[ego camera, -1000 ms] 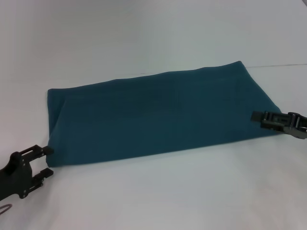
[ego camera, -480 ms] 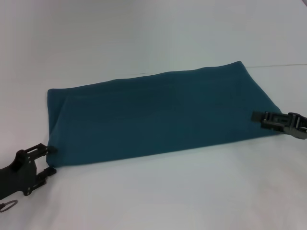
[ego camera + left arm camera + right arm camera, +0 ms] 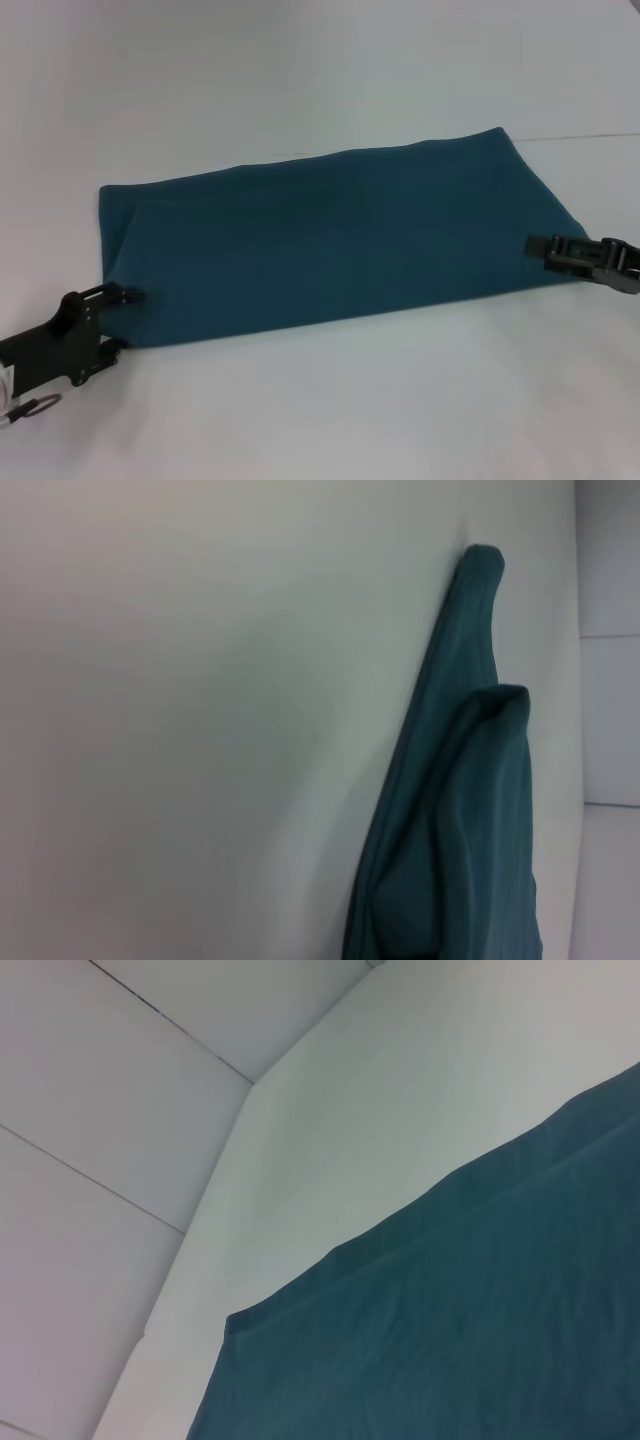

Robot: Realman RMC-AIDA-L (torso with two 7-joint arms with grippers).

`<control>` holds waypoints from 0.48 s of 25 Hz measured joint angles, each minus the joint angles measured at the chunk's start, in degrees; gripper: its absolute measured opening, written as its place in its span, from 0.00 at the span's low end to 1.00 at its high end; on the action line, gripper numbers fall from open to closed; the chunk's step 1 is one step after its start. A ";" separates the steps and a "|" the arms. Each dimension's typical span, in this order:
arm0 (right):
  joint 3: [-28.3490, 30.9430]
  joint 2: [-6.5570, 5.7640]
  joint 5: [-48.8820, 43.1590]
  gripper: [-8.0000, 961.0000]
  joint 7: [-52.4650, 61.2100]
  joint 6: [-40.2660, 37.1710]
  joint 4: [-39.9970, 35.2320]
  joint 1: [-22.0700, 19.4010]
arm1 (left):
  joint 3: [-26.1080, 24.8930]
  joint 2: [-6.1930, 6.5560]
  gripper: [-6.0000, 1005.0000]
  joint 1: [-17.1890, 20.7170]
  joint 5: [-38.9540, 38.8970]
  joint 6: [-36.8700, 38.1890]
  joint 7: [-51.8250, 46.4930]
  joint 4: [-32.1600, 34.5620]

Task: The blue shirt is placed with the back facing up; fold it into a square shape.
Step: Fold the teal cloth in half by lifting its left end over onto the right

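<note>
White table [image 3: 300, 60] all around. Nearest, the left gripper [image 3: 122, 320] sits at the blue shirt's [image 3: 330, 240] front left corner, fingers spread around its edge. Farther right, the right gripper [image 3: 535, 247] is over the other end; I cannot tell its grip. Soft, floppy cloth: hold corners.

Plain teal-blue shirt [image 3: 330, 240], white table [image 3: 320, 420]

A plain white table [image 3: 320, 400] fills the view. One thing lies flat on it: a dark teal-blue shirt [image 3: 330, 240] folded into a long band, running from near left to far right.
</note>
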 joint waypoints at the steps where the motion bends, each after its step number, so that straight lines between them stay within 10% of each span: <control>1: 0.01 0.00 0.00 0.77 0.00 0.00 0.00 -0.03 | 0.29 0.02 0.64 -0.26 0.00 -0.25 0.00 -0.14; 12: 0.10 0.02 0.00 0.77 0.00 0.00 -0.02 -0.18 | 0.56 0.10 0.64 -0.99 -0.06 -0.70 0.29 -0.43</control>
